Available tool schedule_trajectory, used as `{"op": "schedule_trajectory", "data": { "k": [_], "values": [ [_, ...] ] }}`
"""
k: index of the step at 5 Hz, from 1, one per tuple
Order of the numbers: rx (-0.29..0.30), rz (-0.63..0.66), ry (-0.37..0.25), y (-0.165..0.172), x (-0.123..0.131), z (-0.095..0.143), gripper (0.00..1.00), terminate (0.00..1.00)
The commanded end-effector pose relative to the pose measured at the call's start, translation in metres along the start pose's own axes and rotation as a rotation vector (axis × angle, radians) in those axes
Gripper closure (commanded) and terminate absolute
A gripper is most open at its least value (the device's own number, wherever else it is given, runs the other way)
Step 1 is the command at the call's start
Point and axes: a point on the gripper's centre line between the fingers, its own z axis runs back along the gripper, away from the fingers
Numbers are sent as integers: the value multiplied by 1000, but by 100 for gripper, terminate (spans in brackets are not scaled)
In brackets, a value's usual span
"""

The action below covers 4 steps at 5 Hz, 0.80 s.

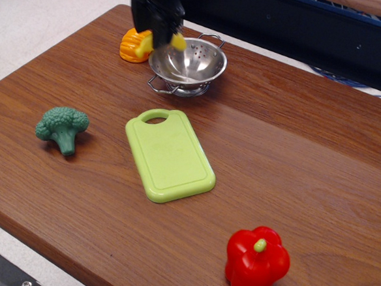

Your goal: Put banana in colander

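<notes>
Your gripper (160, 37) hangs at the far left corner of the surface (294, 157), a dark, motion-blurred block over the left rim of the colander (188, 64). Its jaws are clenched on the banana (145, 45) — you can see 2 yellow ends poking out, 1 to each side of the dark body, with the middle of the fruit hidden between them. The banana is held in the air, above the gap between the colander's left rim and the orange pumpkin (130, 45), which sits just beside the colander on its left. The colander stands upright near the far edge, its bowl showing only bare steel and drainage holes. Nearer the middle lies the green cutting board (170, 156); the broccoli (62, 128) sits toward the left edge, and the red pepper (257, 261) stands by the near edge — all 3 well apart from the gripper.
</notes>
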Motion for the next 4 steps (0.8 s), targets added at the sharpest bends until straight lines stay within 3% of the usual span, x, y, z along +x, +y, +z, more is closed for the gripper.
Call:
{"op": "schedule_trajectory", "data": {
  "k": [1, 3, 4],
  "values": [
    [21, -65, -115, -49, -8, 48, 0, 0],
    [-9, -64, -201, -56, -18, 81, 0, 0],
    [-40, -79, -214, -60, -28, 100, 0, 0]
  ]
}}
